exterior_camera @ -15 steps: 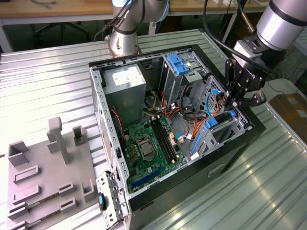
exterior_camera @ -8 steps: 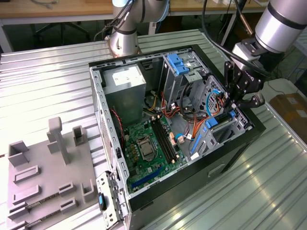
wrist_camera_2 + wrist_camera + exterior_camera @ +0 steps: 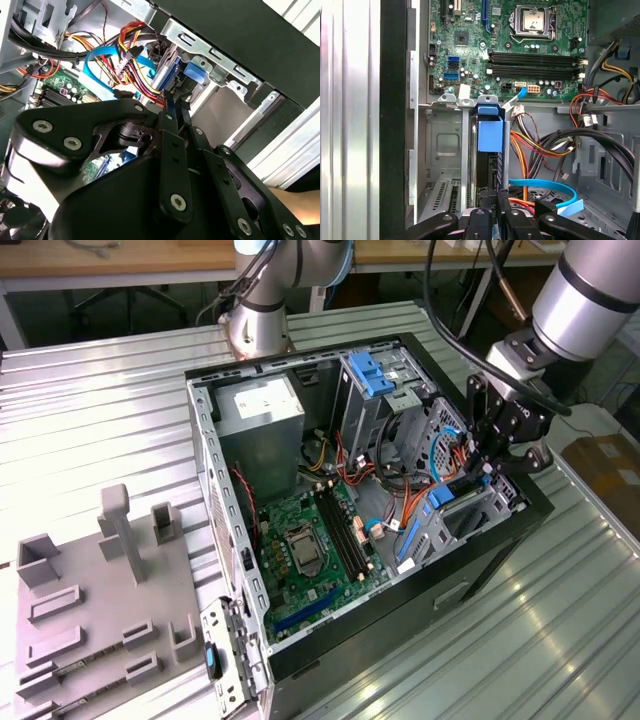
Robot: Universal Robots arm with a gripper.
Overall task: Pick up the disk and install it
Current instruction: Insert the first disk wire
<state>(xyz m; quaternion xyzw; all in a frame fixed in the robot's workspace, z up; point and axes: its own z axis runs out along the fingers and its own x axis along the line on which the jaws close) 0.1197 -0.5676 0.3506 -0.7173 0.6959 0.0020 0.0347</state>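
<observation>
The tool (image 3: 487, 468) is closed narrowly, apparently pinching the disk (image 3: 489, 131), which stands on edge in the drive bay (image 3: 440, 145) at the exterior view's right of the case (image 3: 480, 570). Installation looks underway; seating it likely calls for 1 straight push along the bay's rails.

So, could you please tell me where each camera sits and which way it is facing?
Exterior view: off the arm, high up, looking down into the open computer case; the arm and gripper show at the exterior view's right.
First wrist view: on the wrist, looking past the gripper at the disk and motherboard.
Second wrist view: behind the gripper, facing the drive cage.
Both wrist views share the blue cable.
</observation>
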